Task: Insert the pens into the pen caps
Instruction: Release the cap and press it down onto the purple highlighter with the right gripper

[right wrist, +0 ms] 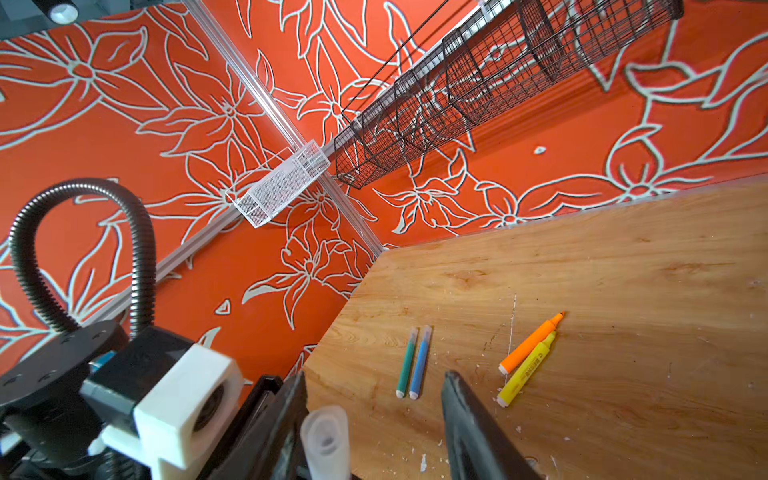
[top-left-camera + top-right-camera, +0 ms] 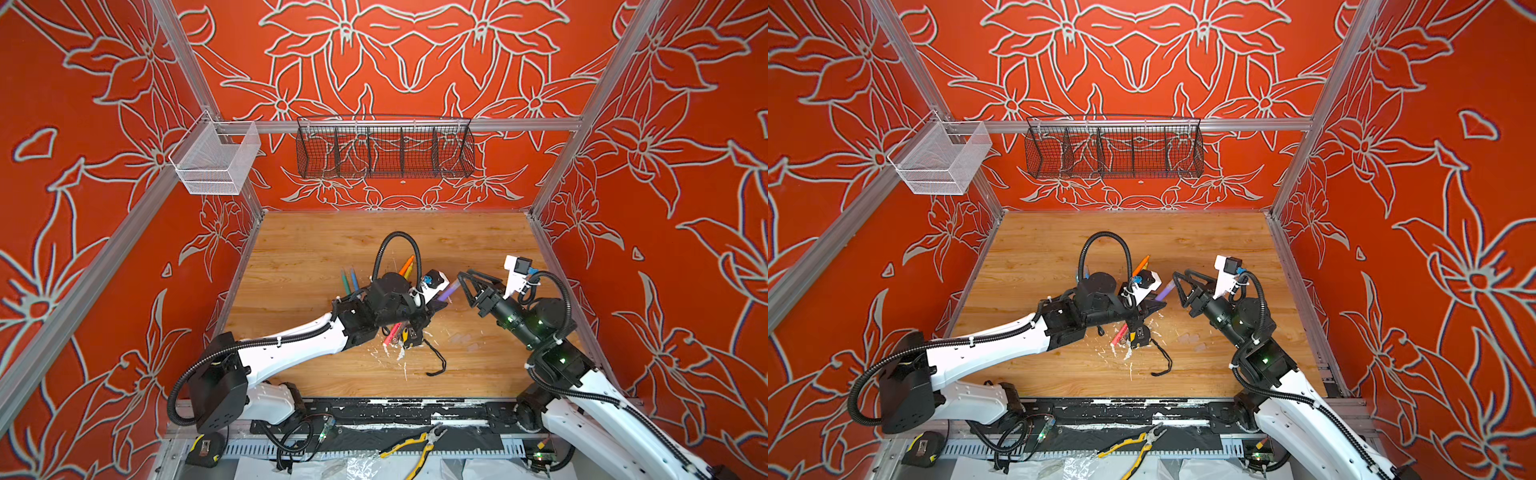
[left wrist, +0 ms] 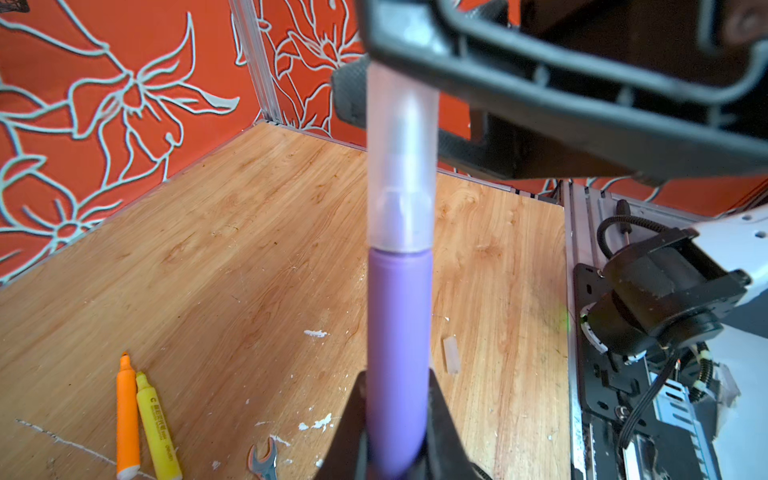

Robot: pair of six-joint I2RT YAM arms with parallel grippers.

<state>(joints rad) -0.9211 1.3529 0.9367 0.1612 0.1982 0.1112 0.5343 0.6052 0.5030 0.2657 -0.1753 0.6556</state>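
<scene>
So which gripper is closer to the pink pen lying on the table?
Left. The left gripper, holding the purple pen, sits just beside the pink pen, which lies partly under its wrist. The right gripper is farther, beyond the purple pen's far end.

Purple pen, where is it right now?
Mid-table in a top view, the purple pen is held by the left gripper, its cap inside the open right gripper.

Both top views high above table (image 2: 311, 249), wrist views close, seemingly opposed
</scene>
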